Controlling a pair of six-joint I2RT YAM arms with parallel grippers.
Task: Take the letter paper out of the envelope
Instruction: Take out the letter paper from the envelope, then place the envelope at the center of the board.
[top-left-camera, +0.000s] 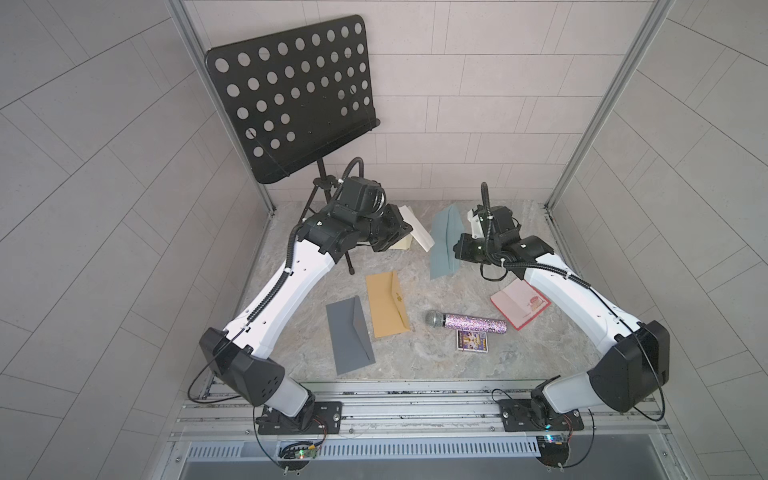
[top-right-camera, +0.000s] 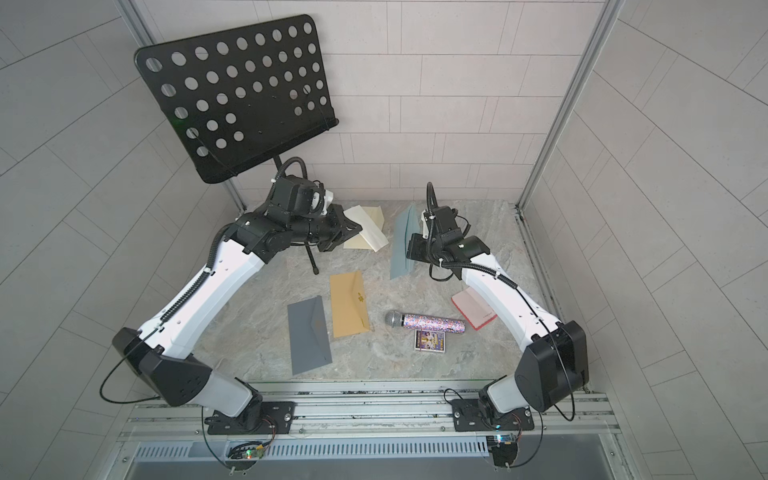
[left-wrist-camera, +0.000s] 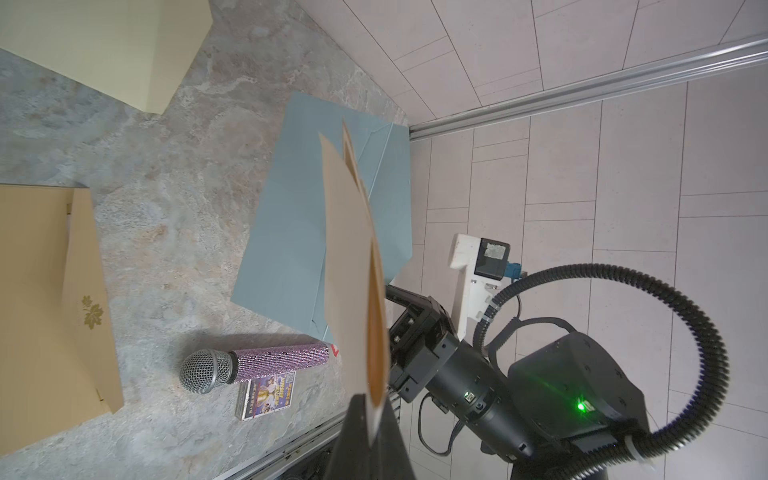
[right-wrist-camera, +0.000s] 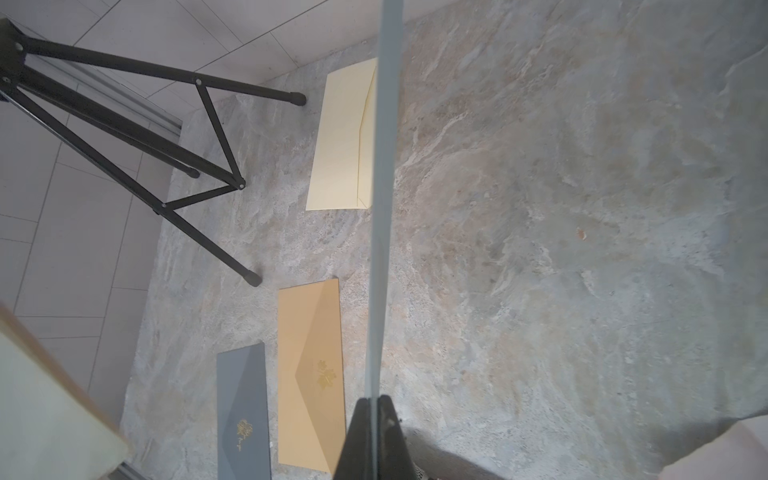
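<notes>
1. Letter paper (top-left-camera: 417, 227), a white folded sheet, is out of the blue-grey envelope (top-left-camera: 444, 245). In both top views it is held up at about twelve o'clock over the table (top-left-camera: 436, 365), just beside the envelope's nine o'clock edge.
2. Clenched on one end of that sheet, the left gripper (left-wrist-camera: 370, 411) lets the rest stick out from between its fingers.
3. Over at one o'clock, the right gripper (right-wrist-camera: 376, 405) is pinched tight on the blue-grey envelope, which shows edge-on in the right wrist view.
4. Beneath the held sheet, a cream envelope (right-wrist-camera: 340, 141) lies flat.
5. Near the centre lies a tan envelope (top-left-camera: 386, 305), with a grey envelope (top-left-camera: 349, 336) at seven o'clock.
6. At four o'clock lies a glittery microphone (top-left-camera: 465, 322), with a small card box (top-left-camera: 471, 341) just beside it.
</notes>
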